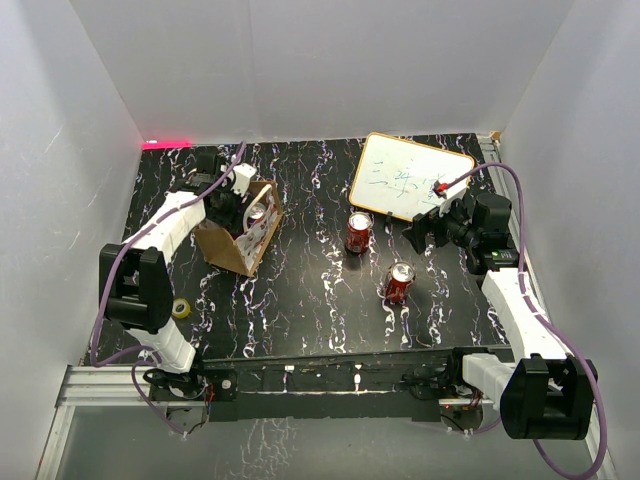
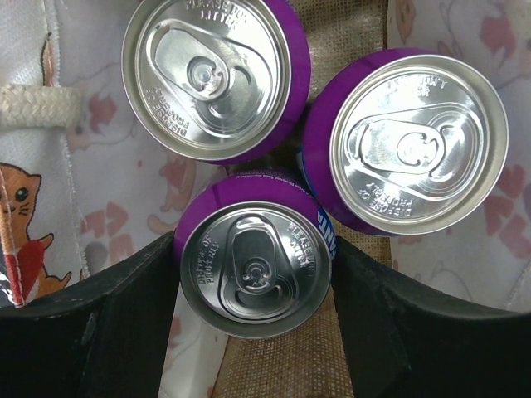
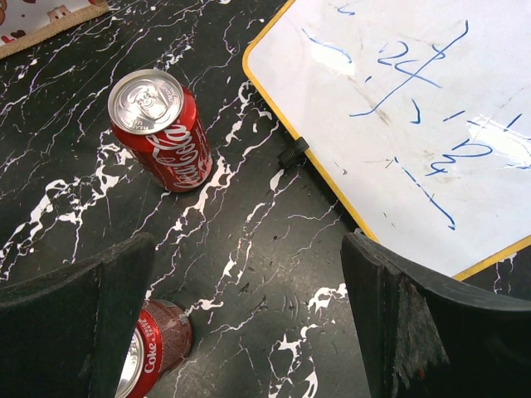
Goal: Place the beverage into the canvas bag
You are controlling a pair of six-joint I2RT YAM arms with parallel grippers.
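The canvas bag (image 1: pixel 238 243) stands upright at the left of the table, tan-brown with a cartoon-print lining (image 2: pixel 116 195) and a pale rope handle (image 2: pixel 33 108). My left gripper (image 1: pixel 243 208) reaches down into it. In the left wrist view its fingers press both sides of a purple soda can (image 2: pixel 255 267) standing on the bag's woven floor (image 2: pixel 274 365). Two more purple cans (image 2: pixel 217 75) (image 2: pixel 411 141) stand upright in the bag beside it. My right gripper (image 1: pixel 425 232) is open and empty above the table, right of two red Coke cans (image 1: pixel 358 232) (image 1: pixel 399 283).
A yellow-framed whiteboard (image 1: pixel 410 178) with blue writing lies at the back right, and shows in the right wrist view (image 3: pixel 415 108). The Coke cans appear there too, one upright (image 3: pixel 162 128), one at the bottom edge (image 3: pixel 153 356). A yellow tape roll (image 1: pixel 181 308) lies near the left arm.
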